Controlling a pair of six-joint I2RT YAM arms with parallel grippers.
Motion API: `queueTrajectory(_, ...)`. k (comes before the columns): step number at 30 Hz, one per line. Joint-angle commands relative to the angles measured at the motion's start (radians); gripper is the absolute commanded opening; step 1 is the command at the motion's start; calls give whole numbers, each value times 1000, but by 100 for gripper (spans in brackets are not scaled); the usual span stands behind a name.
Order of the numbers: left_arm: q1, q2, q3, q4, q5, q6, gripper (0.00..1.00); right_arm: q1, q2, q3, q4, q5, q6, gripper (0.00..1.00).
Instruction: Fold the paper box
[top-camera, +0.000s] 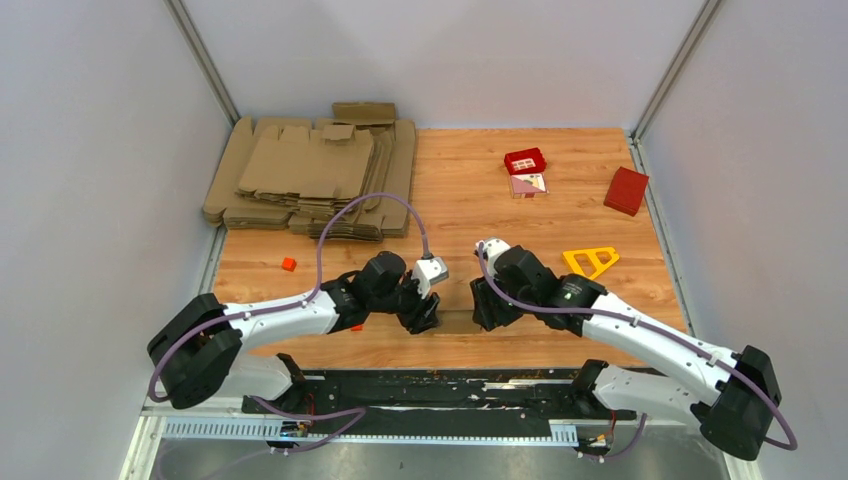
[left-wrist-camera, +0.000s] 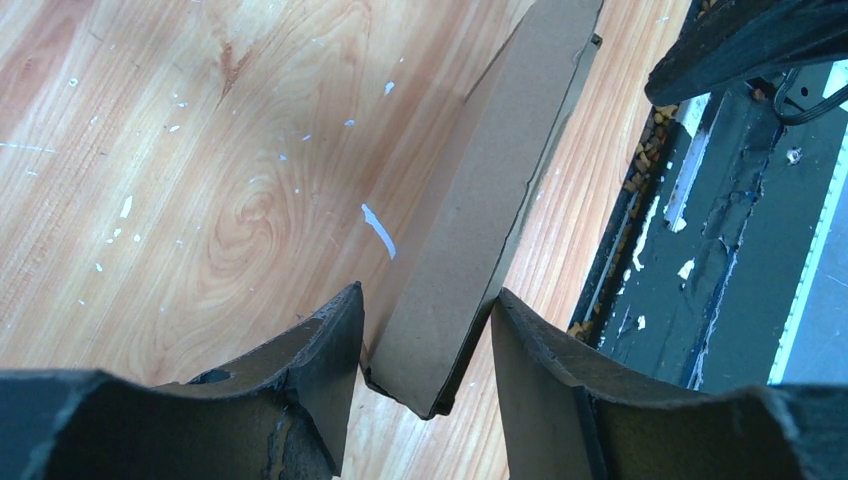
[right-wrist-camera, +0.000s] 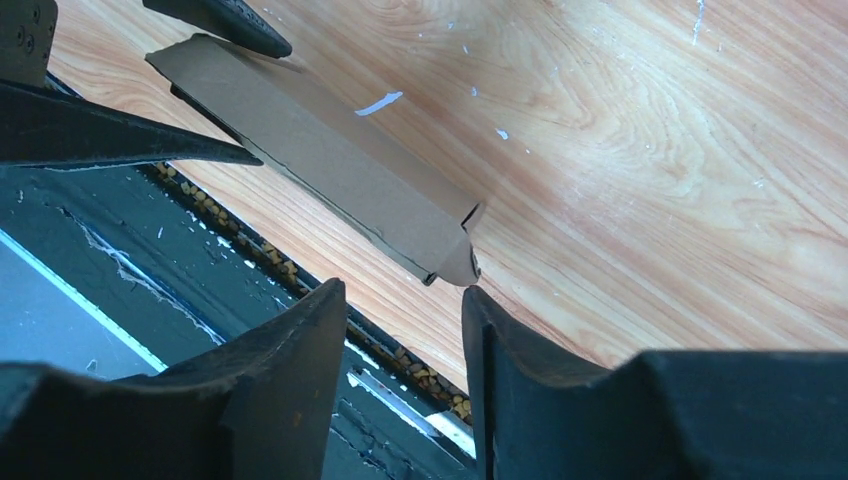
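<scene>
The paper box (top-camera: 458, 322) is a slim, folded brown cardboard piece lying near the table's front edge, between my two grippers. In the left wrist view one end of the paper box (left-wrist-camera: 470, 200) sits between the fingers of my left gripper (left-wrist-camera: 427, 295), and both fingertips are at its sides, not yet gripping it. My left gripper (top-camera: 428, 312) is at the box's left end. My right gripper (top-camera: 487, 308) is at the other end. In the right wrist view the paper box (right-wrist-camera: 320, 150) ends just past the tips of my right gripper (right-wrist-camera: 402, 290), which stands open with nothing between its fingers.
A big pile of flat cardboard blanks (top-camera: 310, 175) fills the back left. A red box (top-camera: 626, 190), a red tray (top-camera: 525, 161) and a yellow triangle (top-camera: 590, 261) lie to the right. A small orange block (top-camera: 288, 264) lies on the left. The black base rail (top-camera: 430, 390) runs below the table's front edge.
</scene>
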Motion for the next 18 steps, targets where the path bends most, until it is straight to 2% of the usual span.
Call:
queueTrajectory(1, -4, 10, 39, 12, -4, 24, 57, -3, 7, -6, 40, -24, -23, 46)
queueTrajectory(10, -9, 32, 50, 3, -2, 29, 50, -2, 52, -23, 65, 117, -28, 40)
queueTrajectory(18, -13, 42, 58, -1, -6, 36, 48, -11, -33, -85, 159, 211, -47, 39)
